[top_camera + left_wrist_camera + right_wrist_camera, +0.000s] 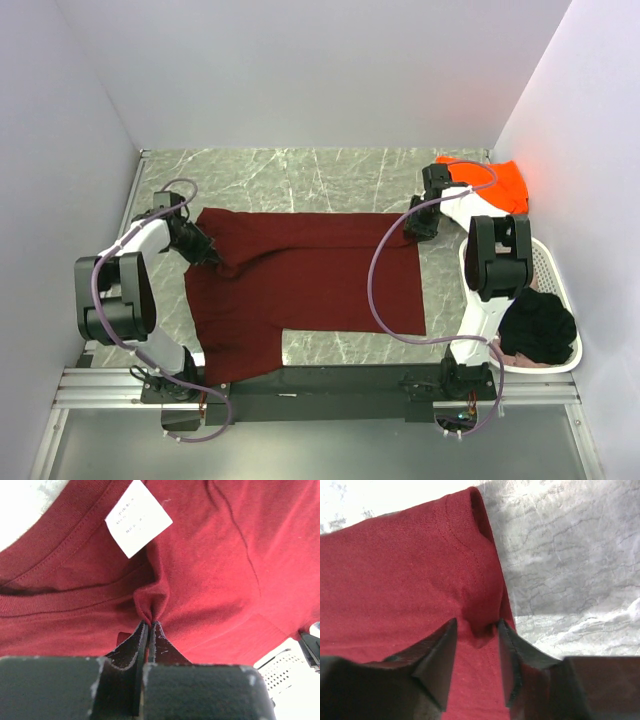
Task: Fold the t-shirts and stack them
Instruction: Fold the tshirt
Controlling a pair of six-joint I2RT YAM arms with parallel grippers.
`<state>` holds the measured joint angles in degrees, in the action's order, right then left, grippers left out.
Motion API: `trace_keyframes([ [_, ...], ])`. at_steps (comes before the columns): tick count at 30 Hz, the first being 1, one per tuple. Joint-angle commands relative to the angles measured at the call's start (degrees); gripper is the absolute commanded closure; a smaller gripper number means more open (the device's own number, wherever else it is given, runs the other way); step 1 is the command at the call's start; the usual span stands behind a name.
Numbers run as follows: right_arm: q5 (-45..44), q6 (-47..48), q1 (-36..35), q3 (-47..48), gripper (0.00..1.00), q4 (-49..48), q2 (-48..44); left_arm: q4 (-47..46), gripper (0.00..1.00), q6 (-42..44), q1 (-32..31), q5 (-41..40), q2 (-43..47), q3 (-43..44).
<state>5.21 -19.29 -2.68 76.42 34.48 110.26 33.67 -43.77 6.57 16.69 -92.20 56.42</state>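
The dark maroon t-shirt (pixel 310 290) lies spread across the table. My left gripper (pixel 205 250) is at its left edge and shut on a pinched fold of maroon cloth (pixel 150 611), just below the collar and its white label (pixel 138 517). My right gripper (pixel 418 226) is at the shirt's far right corner. Its jaws are open, with the fingertips (pixel 451 626) resting astride the hemmed edge of the maroon cloth (pixel 410 570). A bright orange shirt (pixel 495 180) lies at the back right. A black shirt (pixel 538 322) fills the basket, with a bit of pale pink (pixel 522 361) under it.
The white perforated basket (pixel 548 262) stands at the right edge, behind my right arm; its corner shows in the left wrist view (pixel 285 669). White walls close in the back and both sides. Grey marble table (pixel 300 175) shows beyond the shirt.
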Motion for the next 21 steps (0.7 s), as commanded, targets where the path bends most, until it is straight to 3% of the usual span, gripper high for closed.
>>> trace_keyframes([
  [1, -0.82, -1.45, 0.31, 0.39, 0.52, -0.03, -4.69, -0.8, 0.99, 0.35, 0.37, 0.45, 3.96, 0.09],
  [4, 0.94, -2.59, -0.31, -0.65, 0.47, -0.72, -9.44, 0.34, 0.98, 0.7, 0.29, 0.45, 4.92, 1.05],
  [11, 4.01, -4.44, -6.89, -6.1, 0.46, -5.38, -18.84, -0.27, 0.97, -0.79, 0.37, 2.82, 7.21, -0.79],
  [21, 8.41, -6.38, -19.02, -11.82, 0.46, -13.82, -19.91, -1.15, 0.97, -2.37, -0.5, 4.32, 9.23, -4.04],
])
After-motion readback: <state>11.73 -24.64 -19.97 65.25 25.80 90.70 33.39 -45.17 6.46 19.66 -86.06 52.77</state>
